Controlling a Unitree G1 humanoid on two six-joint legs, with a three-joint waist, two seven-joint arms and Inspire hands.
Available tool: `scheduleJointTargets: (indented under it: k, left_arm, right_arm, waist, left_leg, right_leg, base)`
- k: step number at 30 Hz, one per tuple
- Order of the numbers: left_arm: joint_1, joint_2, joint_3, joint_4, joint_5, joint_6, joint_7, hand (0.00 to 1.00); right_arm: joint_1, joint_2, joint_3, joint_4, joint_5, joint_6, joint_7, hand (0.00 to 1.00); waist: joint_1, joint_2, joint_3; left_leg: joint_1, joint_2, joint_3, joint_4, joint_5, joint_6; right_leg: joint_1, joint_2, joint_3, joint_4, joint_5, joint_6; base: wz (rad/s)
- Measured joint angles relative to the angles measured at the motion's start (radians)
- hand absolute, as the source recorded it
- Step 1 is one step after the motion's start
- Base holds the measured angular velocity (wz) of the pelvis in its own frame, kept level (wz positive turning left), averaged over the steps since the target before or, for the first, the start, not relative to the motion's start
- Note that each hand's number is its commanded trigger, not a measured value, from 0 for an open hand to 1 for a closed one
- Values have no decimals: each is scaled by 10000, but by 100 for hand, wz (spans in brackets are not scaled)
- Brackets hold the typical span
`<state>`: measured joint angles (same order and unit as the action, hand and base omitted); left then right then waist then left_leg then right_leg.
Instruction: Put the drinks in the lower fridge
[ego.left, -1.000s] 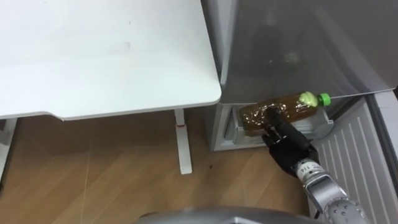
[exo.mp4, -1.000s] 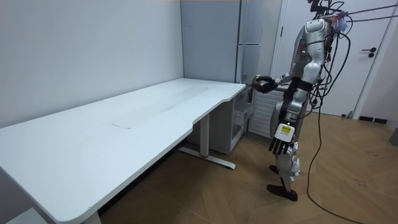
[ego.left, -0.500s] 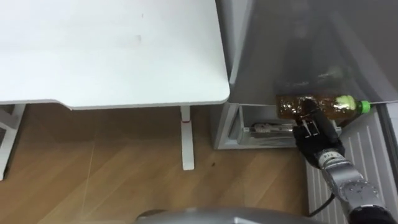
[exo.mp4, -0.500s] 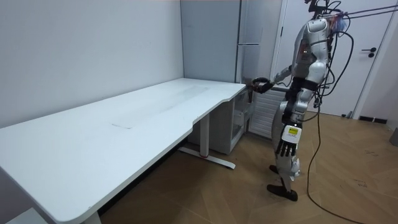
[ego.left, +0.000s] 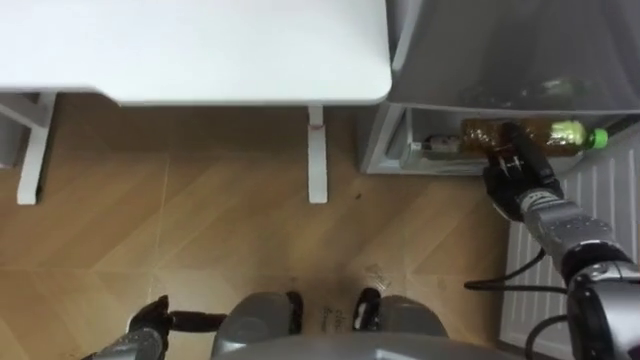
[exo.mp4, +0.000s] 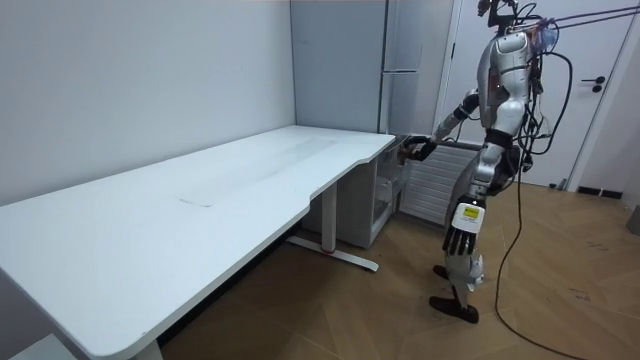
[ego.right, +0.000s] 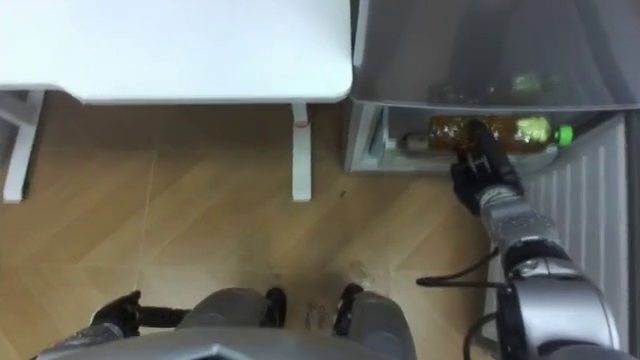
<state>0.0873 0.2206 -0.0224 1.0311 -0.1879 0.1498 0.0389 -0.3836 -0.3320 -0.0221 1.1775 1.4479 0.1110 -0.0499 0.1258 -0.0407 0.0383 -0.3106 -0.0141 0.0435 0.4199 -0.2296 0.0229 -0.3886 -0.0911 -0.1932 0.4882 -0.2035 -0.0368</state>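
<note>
Left eye view, looking down: a tea bottle (ego.left: 525, 133) of amber liquid is held on its side in the right hand (ego.left: 517, 183), whose fingers are curled round its middle from the near side. The bottle's long axis runs across the view, in line with the fridge front, and its green cap (ego.left: 598, 138) is pointed to the robot's right. The bottle is held at the mouth of the lower fridge compartment (ego.left: 392, 148), just under the edge of the closed upper fridge (ego.left: 500, 50). Whether it is already inside cannot be told. The opening lies straight ahead of the hand, away from the robot, so a forward push is judged to be what the next move turns on.

A small container (ego.left: 437, 146) is seen lying inside, near the bottle on its left. The opened lower door (ego.left: 622, 195) stands to the right of the arm. The left hand (ego.left: 150, 318) is hung at the robot's side with its fingers relaxed and nothing in it. It is well apart from the fridge, so the right hand is the nearer. The white desk (ego.left: 200, 50) lies to the left of the fridge.

Compared with one second ago, the eye view has been tipped downward, which is the camera's own shift. In the room view the right arm is now stretched farther toward the fridge and the hand is carried a little lower.
</note>
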Motion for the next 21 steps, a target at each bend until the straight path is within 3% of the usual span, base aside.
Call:
scheduleJointTargets:
  k: [4, 11, 13, 21]
  left_arm:
    - [-281, 30, -425, 122, -156, -106, 215, 0]
    - [-237, 257, -610, 89, -152, -166, 518, 0]
    - [-240, 300, -693, 22, -158, -179, 726, 0]
    - [-142, 422, -1179, -425, -139, -243, 880, 0]
  right_arm:
    - [-377, -142, 9, 318, 86, 1, -1, 100]
    - [-772, -250, 9, 422, -2, 10, 10, 100]
    - [-823, -341, 9, 422, 1, 19, 38, 100]
    - [-1266, -663, 9, 402, 47, 15, -236, 100]
  waist:
    - [195, -74, 23]
    - [278, -150, 61]
    - [320, -147, 63]
    - [521, -147, 64]
  left_leg:
    - [-1043, -31, -57, 646, -20, -31]
    - [-2409, -88, -213, 1460, -99, -67]
    - [-2988, -98, -255, 1912, -212, -62]
    - [-4516, -184, -311, 2794, -251, -61]
  right_leg:
    - [-935, -120, -26, 510, -15, -93]
    - [-2144, -167, -49, 1185, -102, -180]
    - [-2640, -313, -184, 1599, -203, -230]
    - [-4101, -506, -172, 2460, -300, -227]
  base:
    - [8]
    - [8]
    - [10]
    - [6]
